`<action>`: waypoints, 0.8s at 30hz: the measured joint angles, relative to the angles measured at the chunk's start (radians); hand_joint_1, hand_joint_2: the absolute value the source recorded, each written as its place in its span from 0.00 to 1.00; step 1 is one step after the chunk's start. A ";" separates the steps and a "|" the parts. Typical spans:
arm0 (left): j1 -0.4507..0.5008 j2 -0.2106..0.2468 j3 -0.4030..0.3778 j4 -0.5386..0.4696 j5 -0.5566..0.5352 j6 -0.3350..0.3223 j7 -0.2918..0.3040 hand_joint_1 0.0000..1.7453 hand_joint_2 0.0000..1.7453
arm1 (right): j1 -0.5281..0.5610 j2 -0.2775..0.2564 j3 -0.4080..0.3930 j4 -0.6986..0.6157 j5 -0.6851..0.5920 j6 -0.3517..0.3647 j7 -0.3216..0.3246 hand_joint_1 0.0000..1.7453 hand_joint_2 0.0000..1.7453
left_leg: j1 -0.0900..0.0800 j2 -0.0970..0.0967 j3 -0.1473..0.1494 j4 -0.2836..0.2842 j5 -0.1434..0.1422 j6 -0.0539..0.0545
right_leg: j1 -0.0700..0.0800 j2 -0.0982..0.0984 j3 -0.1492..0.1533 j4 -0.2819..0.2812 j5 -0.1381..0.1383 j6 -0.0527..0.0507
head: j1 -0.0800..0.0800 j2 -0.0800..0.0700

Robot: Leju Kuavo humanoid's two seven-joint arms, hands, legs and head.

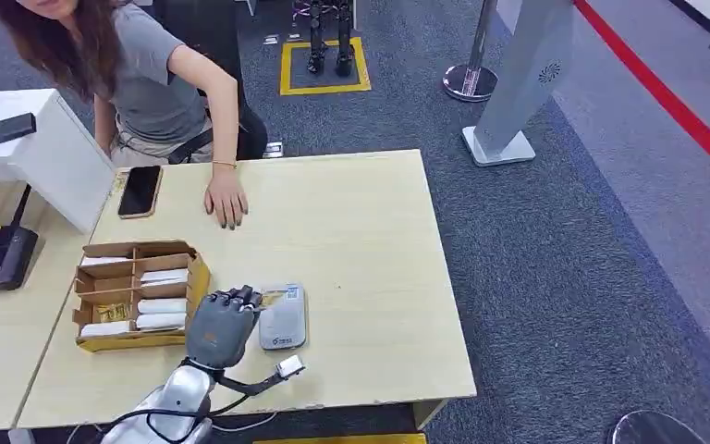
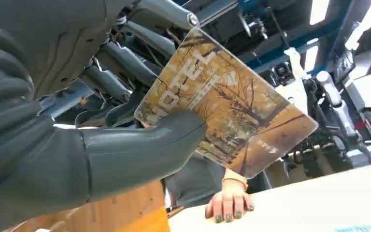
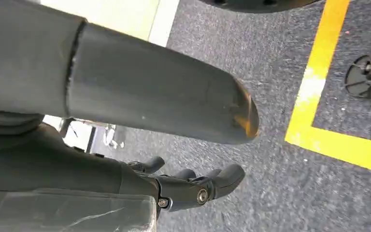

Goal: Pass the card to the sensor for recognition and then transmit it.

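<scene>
One glossy rectangular card (image 2: 227,111), autumn-printed, is pinched by the left hand (image 2: 125,145), long axis slanting toward lower right; right hand (image 3: 193,186) holds nothing, fingers apart.

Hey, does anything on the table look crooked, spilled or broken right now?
Nothing stands out. The box sits flat, a phone lies flat, and the left hand holds the card by the sensor.

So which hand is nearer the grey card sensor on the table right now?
Left. The left hand, holding the card, hovers right beside the sensor. The right hand hangs over the carpet, off the table.
</scene>
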 joint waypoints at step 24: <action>-0.139 0.019 -0.244 0.218 0.000 -0.053 -0.003 1.00 1.00 | -0.019 0.000 0.034 0.000 0.009 0.009 0.016 0.00 0.00 | 0.000 -0.001 0.000 0.000 0.000 0.000 | 0.000 0.000 0.000 0.000 0.000 0.000 | 0.000 0.000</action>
